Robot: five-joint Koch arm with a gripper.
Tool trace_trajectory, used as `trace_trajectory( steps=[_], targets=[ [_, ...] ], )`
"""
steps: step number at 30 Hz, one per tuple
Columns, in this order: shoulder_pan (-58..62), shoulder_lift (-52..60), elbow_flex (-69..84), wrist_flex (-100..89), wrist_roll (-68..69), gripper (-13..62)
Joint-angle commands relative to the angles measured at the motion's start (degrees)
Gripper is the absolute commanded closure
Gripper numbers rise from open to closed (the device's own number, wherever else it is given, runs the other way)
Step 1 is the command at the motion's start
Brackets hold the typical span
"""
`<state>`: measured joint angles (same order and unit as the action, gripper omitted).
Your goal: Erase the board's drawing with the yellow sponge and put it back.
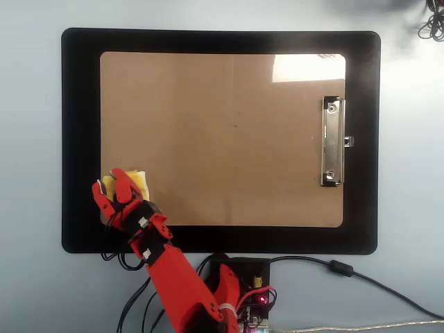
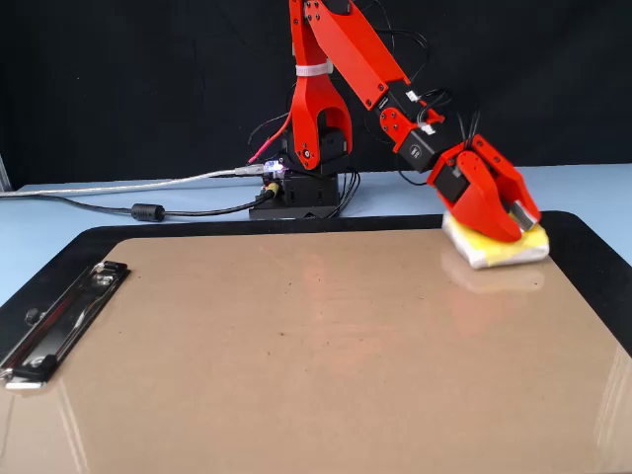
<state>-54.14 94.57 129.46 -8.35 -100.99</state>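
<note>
The brown board (image 1: 222, 139) lies on a black mat (image 1: 80, 139), with its silver clip (image 1: 333, 142) at the right in the overhead view. No drawing shows on the board; its surface (image 2: 296, 346) looks plain. The yellow sponge (image 1: 141, 182) rests on the board's lower left corner in the overhead view and at the far right in the fixed view (image 2: 494, 254). My red gripper (image 1: 112, 189) sits on top of the sponge with its jaws apart around the knob. The black knob shows between the jaws in the fixed view.
The arm's base (image 2: 306, 188) stands just beyond the mat's edge. Cables (image 2: 118, 188) run from it across the light blue table. The clip (image 2: 59, 321) stands up a little from the board. A dark cable bundle (image 1: 433, 24) lies at the top right corner.
</note>
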Motion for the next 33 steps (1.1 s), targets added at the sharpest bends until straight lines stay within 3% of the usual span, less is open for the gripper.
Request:
trace_trajectory(
  steps=[1, 8, 13, 17, 20, 26, 33],
  targets=[
    [-1.2, 1.6, -2.2, -4.0, -1.8, 15.3],
    [-1.1, 12.0, -3.5, 6.6, -9.2, 15.7],
    [2.6, 27.9, -12.0, 49.9, -9.3, 15.8],
    [15.4, 30.0, -21.5, 82.4, -2.7, 15.7],
    [24.5, 30.1, -23.7, 95.8, 6.5, 15.6],
    [42.2, 34.3, -9.8, 99.2, 11.3, 15.6],
    [43.0, 40.2, 4.7, 100.6, 11.3, 15.6]
  ],
)
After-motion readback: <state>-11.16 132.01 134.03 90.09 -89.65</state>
